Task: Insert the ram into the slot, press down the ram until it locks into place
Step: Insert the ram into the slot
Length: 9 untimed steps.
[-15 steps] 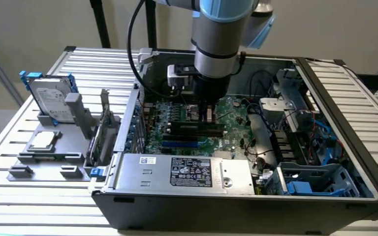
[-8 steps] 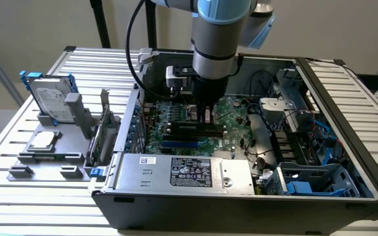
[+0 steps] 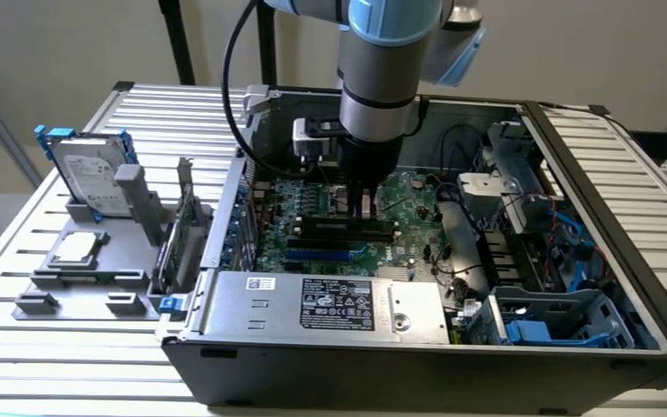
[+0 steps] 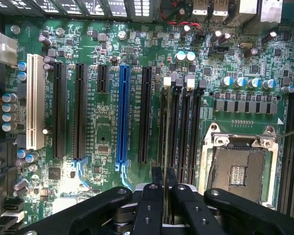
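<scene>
Arm: the grey and light-blue arm [image 3: 374,61] reaches straight down into the open computer case [image 3: 426,369]; the case lies on its side on the slatted metal worktop [image 3: 32,365]
Gripper: the gripper [image 4: 164,172] hangs low over the green motherboard [image 4: 108,142], above the row of memory sockets; in the exterior view the gripper [image 3: 363,200] sits just above the black sockets in the middle of the board
Fingers: the two black fingers [image 4: 156,193] stand close together, pinching the ram by its flat sides
Ram: the ram [image 4: 166,132] is seen edge-on as a thin line running away from the fingers; it stands upright along the slot; whether it is fully seated cannot be told
Slot: the slot [image 4: 162,115] is the outermost of the parallel black memory sockets, the one nearest the long black expansion slot; it lies directly under the ram, with a pale clip at its far end
Blue slot: the blue slot [image 4: 122,115] lies parallel to the sockets, well apart from the ram, with one black slot between
Processor socket: the square metal processor socket [image 4: 240,169] sits on the other side of the memory sockets, open and bare
Beside the case: a grey holder [image 3: 79,274] on the worktop, at the exterior view's left, carries an upright hard drive [image 3: 88,174]
</scene>
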Tool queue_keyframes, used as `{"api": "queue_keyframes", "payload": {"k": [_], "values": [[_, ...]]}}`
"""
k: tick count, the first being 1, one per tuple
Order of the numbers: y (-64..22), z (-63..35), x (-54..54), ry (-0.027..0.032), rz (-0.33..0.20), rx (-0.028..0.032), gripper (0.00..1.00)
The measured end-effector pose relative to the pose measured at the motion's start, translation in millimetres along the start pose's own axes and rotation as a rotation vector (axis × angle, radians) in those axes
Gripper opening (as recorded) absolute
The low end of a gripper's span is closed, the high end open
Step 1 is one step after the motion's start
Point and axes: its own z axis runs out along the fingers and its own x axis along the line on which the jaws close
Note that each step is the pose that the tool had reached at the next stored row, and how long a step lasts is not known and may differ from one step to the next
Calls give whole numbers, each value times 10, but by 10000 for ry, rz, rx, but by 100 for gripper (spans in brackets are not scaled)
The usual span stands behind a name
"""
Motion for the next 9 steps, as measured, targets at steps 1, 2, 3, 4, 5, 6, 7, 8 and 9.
{"api": "queue_keyframes", "payload": {"k": [1,2,3,4,5,6,7,8,9], "values": [[-1,2,0,-1,-1,1,14],[-1,3,0,-1,-1,0,14],[-6,4,0,11,0,1,14],[-12,3,0,25,4,0,14],[-12,4,0,27,5,0,14],[-12,5,0,29,5,0,14],[-12,8,0,29,4,0,14],[-13,10,0,32,5,1,14],[-13,13,0,34,4,1,14]]}}
